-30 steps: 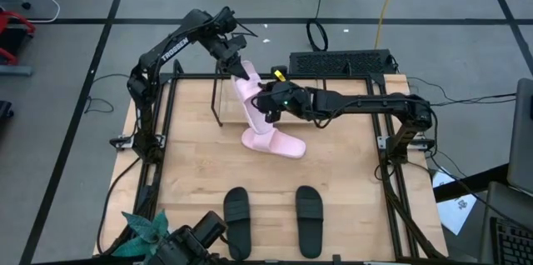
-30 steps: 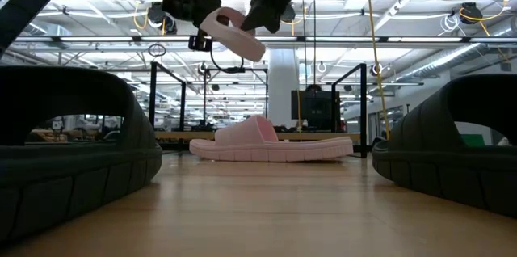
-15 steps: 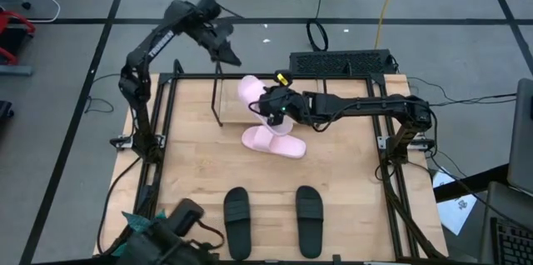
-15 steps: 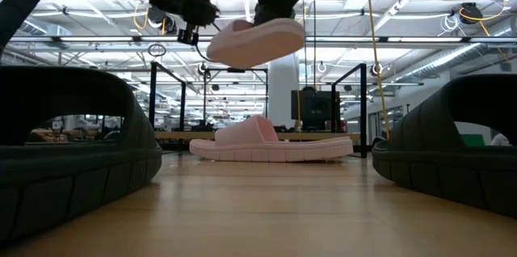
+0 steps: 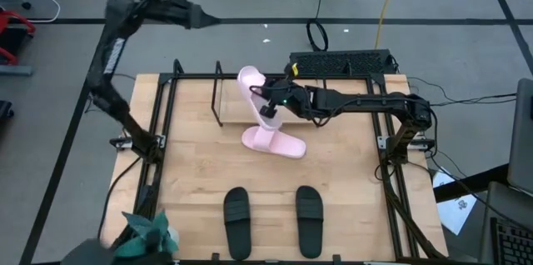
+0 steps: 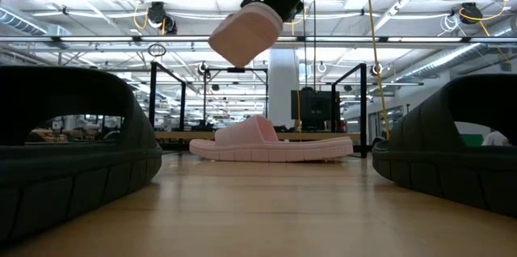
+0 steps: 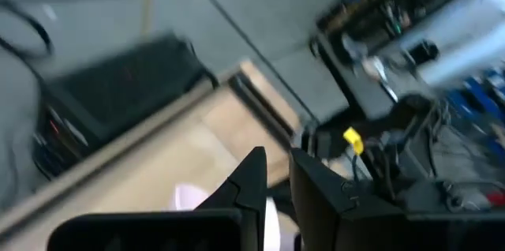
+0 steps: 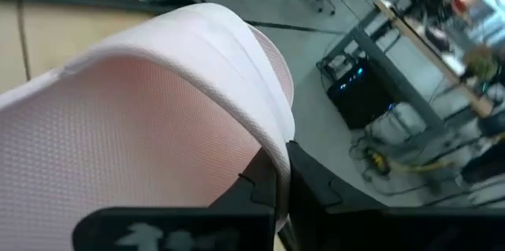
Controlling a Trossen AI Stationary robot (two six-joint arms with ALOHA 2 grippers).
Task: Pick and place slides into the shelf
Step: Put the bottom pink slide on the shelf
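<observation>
Right claw [image 5: 268, 105] pinches the strap of a raised pink slide [image 5: 254, 90], fingers pressed together on it; slide hangs tilted in the air, clear of the counter [image 5: 350, 182], above the shelf [image 5: 218, 98] area at the counter's far side; in the right wrist view the pink strap [image 8: 158, 117] fills the lower left of the frame, clamped at the fingers [image 8: 272, 192]; low view shows the same slide [image 6: 245, 32] high up under the claw [image 6: 271, 2]; second pink slide [image 5: 273, 142] lies flat on the counter just below and nearer, apart from the held one; two black slides [image 5: 237, 211] [image 5: 309, 212] lie side by side at the near edge, well apart from the pink pair; left claw [image 5: 200, 20] is swung away beyond the counter's far left corner, over the floor, fingers [image 7: 252, 184] a narrow gap apart, holding nothing; shelf rods stand upright left of the held slide; black table frame rails [image 5: 158, 157] run along both counter sides; bare wood between pink and black slides.
</observation>
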